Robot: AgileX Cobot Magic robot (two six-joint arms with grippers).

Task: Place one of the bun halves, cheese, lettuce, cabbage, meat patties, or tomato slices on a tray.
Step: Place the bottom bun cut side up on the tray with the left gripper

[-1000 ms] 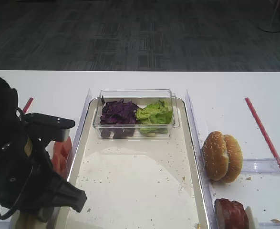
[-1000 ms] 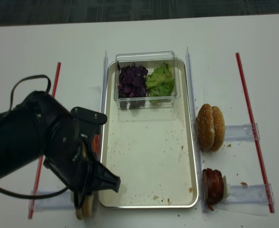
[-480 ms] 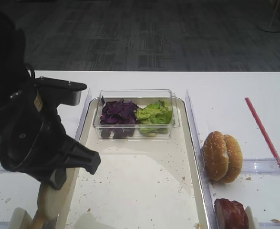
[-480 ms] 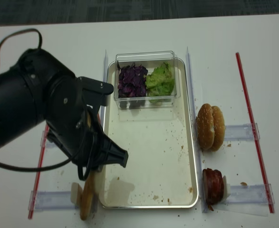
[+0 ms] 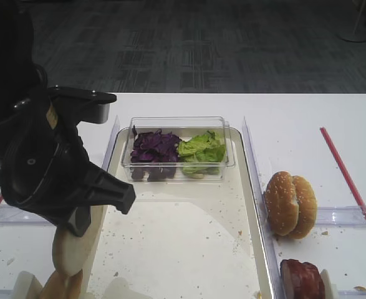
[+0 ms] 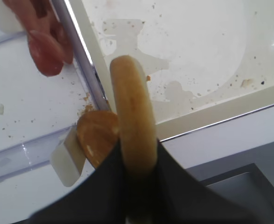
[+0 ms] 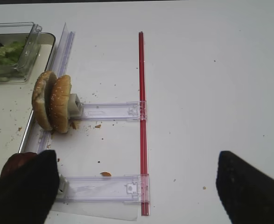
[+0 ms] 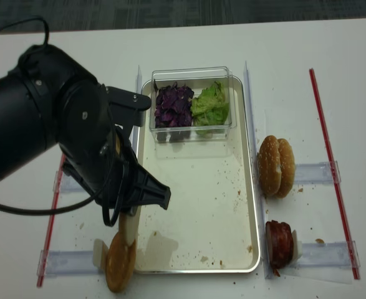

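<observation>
White tabletop under grey carpet, and on it your tray sits mid-frame with a clear tub at its far end holding cabbage and lettuce.

What changed in the last second: your left claw has come up off the rack at the tray's left side and it now carries a bun half, clenched edge-on between the jaws. A second ago the arm was bent low over that rack; now it stands taller, and the bun hangs below it, just above the tray's left rim. In the wrist view the bun points out over the crumb-flecked floor of the tray, with another bun half left behind in the rack and the tomato slices further along on the same side.

So the pick looks done and the carry has begun. You likely still need to move inward over the tray before letting go, since the bun hangs at the rim.

Your right claw idles with its fingers spread wide, holding nothing, short of the right rack with the sesame buns and the patties.
</observation>
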